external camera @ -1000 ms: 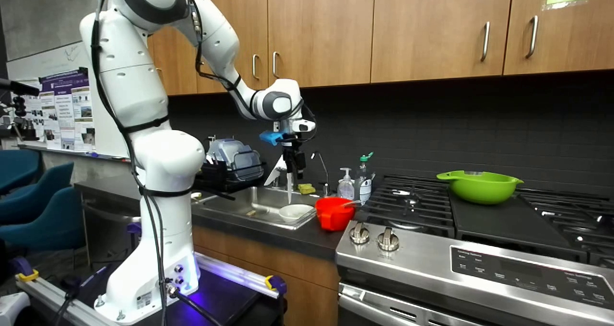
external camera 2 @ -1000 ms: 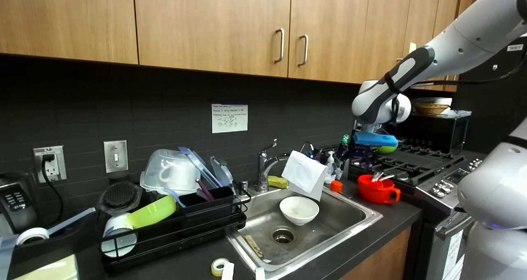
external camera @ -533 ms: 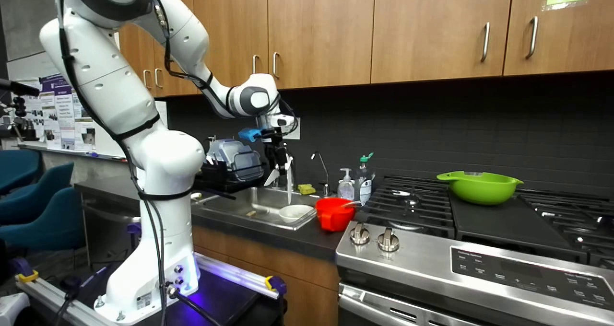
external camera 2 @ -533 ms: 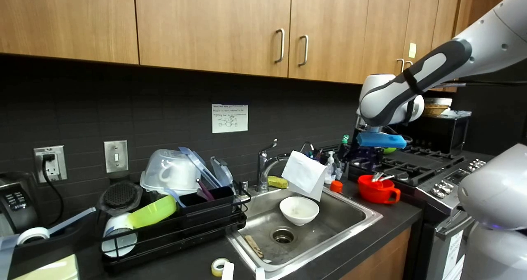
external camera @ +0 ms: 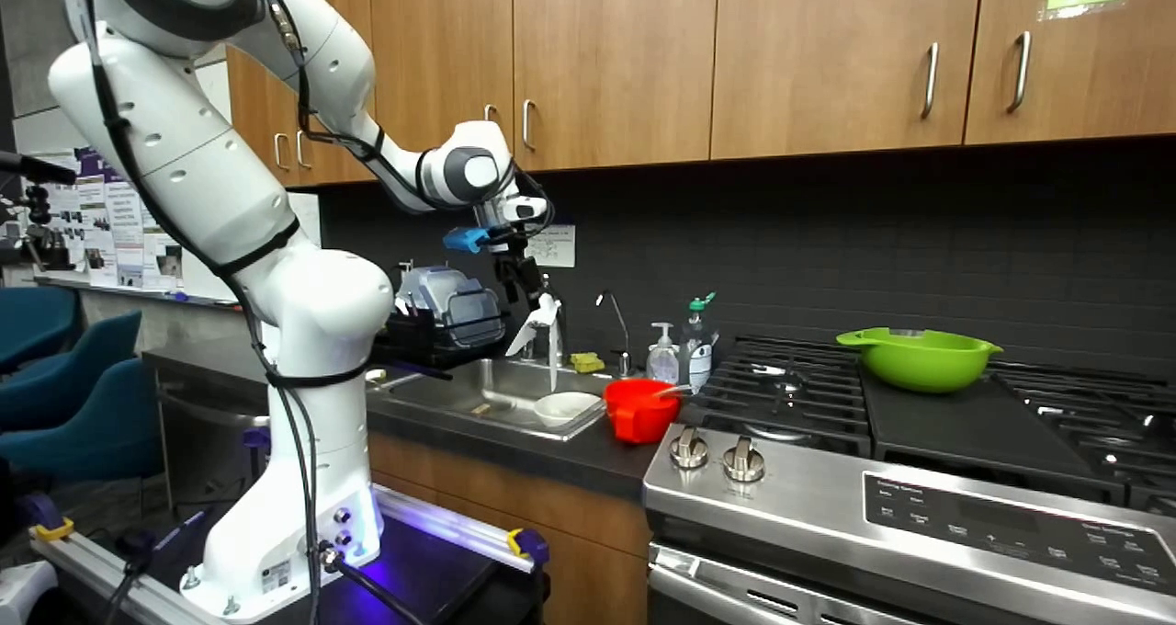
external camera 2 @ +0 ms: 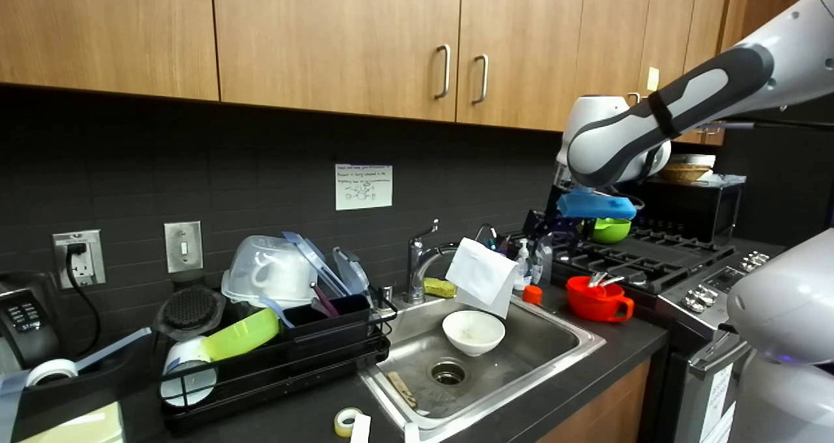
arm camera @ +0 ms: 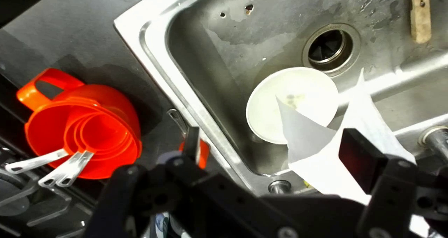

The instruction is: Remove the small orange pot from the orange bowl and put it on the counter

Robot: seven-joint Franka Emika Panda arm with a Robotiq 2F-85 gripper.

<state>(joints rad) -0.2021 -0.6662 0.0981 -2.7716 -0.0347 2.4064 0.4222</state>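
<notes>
Wooden cabinets hang above the stove and the dark bench with its steel sink. Since a second ago the gripper has risen away from the stove, spread wide, holding nothing. Unmoved on the bench sit the orange bowl, cups nested inside, and, beside the sink, the small orange pot.

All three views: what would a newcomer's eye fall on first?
Likely the red-orange bowl holding small orange cups, on the dark counter between sink and stove. The lime-green bowl on the stove comes next, then the white arm stretched over the counter.
</notes>
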